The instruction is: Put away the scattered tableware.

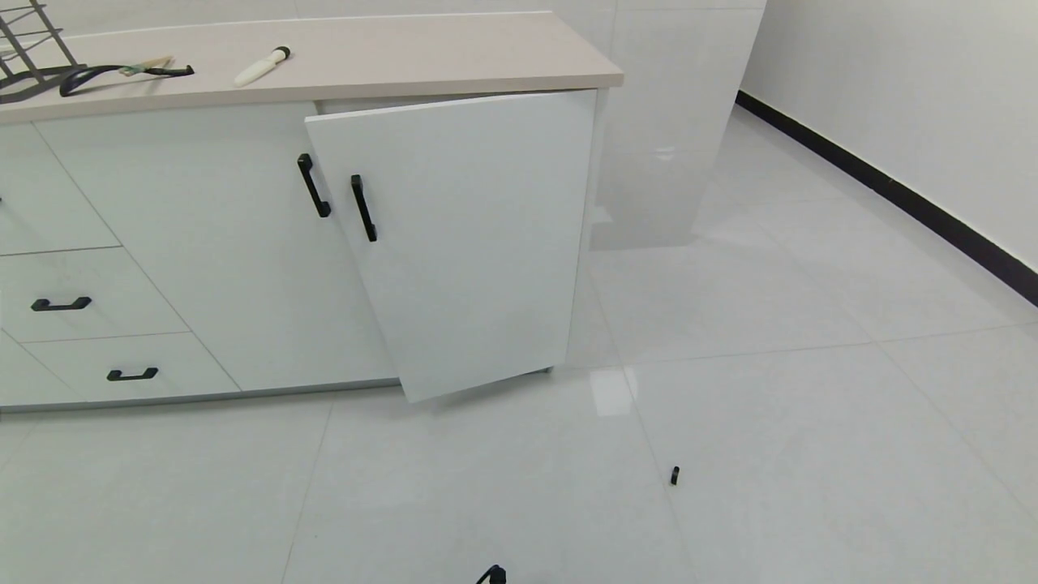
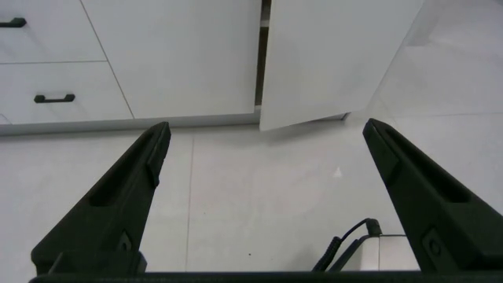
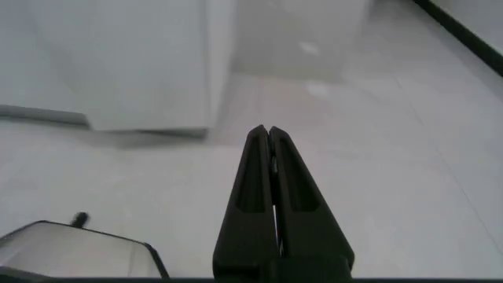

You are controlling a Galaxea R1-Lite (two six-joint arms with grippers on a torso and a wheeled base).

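- Beige stone-look countertop (image 1: 422, 49), far left in the scene, carries the loose pieces: a white-handled utensil with a black tip (image 1: 261, 66) lies flat on it. Left of that lies a dark long-handled piece with a pale end (image 1: 122, 73), of a kind I cannot make out.
- A dark wire rack (image 1: 24, 49) stands at the counter's far-left corner, just beside the dark piece.
- Below the counter, the white flat cabinet door (image 1: 462, 243) with a black bar handle (image 1: 363, 208) hangs ajar. What is inside is hidden, so I cannot tell whether anything has been stored.
- Judged from this, the task looks barely begun or paused. At least two pieces are left to collect, and neither gripper carries one.
- The left gripper (image 2: 267, 130) sits low over the pale tiled floor (image 1: 730, 405), facing the foot of the cabinet. Its black fingers (image 2: 130, 185) are spread wide, with nothing between them.
- The right gripper (image 3: 269, 134) is also low over the floor, on the right of the cabinet. Its fingers are pressed together and appear to hold nothing.
- Both grippers are well apart from the countertop pieces.
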